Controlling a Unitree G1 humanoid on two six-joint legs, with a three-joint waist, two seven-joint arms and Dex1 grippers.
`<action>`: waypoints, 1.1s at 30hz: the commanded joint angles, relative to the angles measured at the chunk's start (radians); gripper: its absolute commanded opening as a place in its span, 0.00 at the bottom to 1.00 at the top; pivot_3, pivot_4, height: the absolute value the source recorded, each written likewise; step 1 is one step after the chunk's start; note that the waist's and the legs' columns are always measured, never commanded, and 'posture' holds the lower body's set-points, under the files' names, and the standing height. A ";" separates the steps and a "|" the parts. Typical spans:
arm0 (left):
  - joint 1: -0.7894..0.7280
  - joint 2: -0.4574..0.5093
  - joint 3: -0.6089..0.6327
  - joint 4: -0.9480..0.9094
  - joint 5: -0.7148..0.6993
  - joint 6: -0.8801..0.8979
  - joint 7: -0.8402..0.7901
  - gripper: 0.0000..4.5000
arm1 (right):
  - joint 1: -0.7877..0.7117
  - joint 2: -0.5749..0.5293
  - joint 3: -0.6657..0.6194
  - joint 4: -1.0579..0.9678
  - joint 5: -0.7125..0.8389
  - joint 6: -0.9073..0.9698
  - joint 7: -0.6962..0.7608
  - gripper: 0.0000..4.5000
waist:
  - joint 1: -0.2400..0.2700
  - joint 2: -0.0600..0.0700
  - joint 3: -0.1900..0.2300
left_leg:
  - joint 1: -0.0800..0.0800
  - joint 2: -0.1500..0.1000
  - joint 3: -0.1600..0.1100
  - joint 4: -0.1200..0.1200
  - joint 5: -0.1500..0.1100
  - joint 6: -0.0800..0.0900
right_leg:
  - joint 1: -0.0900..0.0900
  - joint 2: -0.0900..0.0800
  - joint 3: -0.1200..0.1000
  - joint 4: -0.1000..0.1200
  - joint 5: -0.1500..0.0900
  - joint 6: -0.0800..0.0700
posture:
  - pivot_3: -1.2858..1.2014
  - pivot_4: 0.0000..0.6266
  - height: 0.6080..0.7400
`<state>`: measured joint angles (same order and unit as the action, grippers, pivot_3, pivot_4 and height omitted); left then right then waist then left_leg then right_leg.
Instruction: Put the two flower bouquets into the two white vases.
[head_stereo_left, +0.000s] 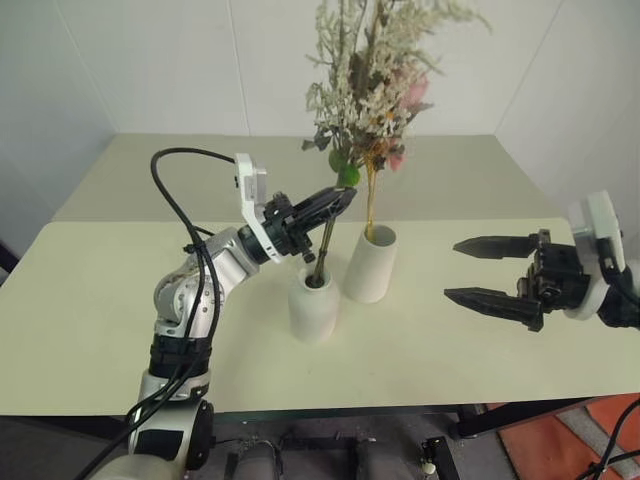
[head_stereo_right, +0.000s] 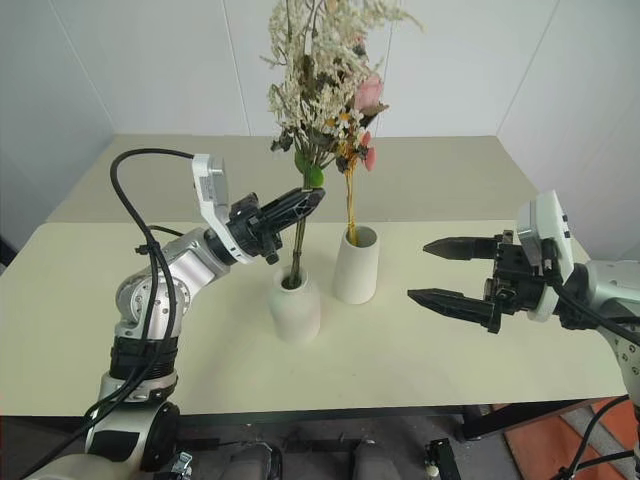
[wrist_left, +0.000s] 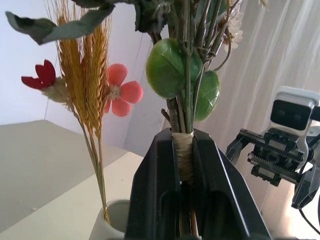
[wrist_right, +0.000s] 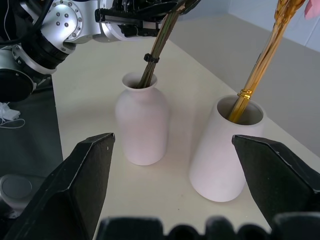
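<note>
While the left gripper (head_stereo_left: 338, 199) is clamping its 2 black fingers on the twine-wrapped dark stems of the bushy bouquet (head_stereo_left: 375, 75), the stem ends are sitting inside the narrow neck of the short rounded vase (head_stereo_left: 313, 302) near the middle of the cream table (head_stereo_left: 90, 310). Just beside it, at about 2 o'clock, the taller tapered vase (head_stereo_left: 370, 262) is holding the slender straw bouquet (wrist_left: 87, 85), whose yellow stems are rising from the wide mouth. The blossoms of both bunches are crowding together above the vases, with the pink flowers of the straw bunch touching or nearly touching the cream-white sprays. At 3 o'clock from the vases, well apart, the right gripper (head_stereo_left: 483, 272) is hovering over the table with its fingers spread wide and nothing between them, pointing toward the vases.
</note>
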<state>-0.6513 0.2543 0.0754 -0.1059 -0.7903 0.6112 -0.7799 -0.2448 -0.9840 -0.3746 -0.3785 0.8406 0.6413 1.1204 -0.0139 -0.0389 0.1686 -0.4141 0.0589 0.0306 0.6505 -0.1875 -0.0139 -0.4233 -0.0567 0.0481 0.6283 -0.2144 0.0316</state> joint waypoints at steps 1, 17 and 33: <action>0.017 0.023 0.008 -0.063 -0.020 0.001 -0.019 0.02 | 0.006 -0.012 -0.043 -0.026 0.014 -0.006 -0.006 1.00 | 0.000 0.000 0.000 | 0.000 0.000 0.000 0.000 0.000 0.000 | 0.000 0.000 0.000 0.000 0.000 0.000 | 0.52 0.24 1.00; 0.250 0.273 0.119 -0.250 -0.146 0.115 -0.077 0.94 | 0.028 -0.010 -0.040 -0.035 0.004 -0.015 -0.012 1.00 | -0.004 0.000 0.000 | 0.000 0.001 0.000 -0.001 0.000 0.000 | -0.001 0.000 0.000 0.000 0.000 0.000 | 0.52 0.24 1.00; 0.544 0.718 0.417 -0.208 -0.045 -0.007 -0.359 0.99 | 0.031 -0.018 -0.023 -0.005 -0.044 -0.030 0.012 1.00 | 0.007 0.001 0.001 | 0.000 0.002 0.002 -0.003 0.000 0.000 | -0.003 -0.002 -0.002 -0.001 -0.006 -0.010 | 0.52 0.24 1.00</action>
<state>-0.0940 0.9463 0.4429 -0.3333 -0.8530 0.6424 -1.1070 -0.2086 -0.9844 -0.3718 -0.3791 0.7973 0.6320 1.1280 -0.0072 -0.0379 0.1692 -0.4138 0.0610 0.0326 0.6468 -0.1878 -0.0143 -0.4267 -0.0584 0.0463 0.6279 -0.2209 0.0213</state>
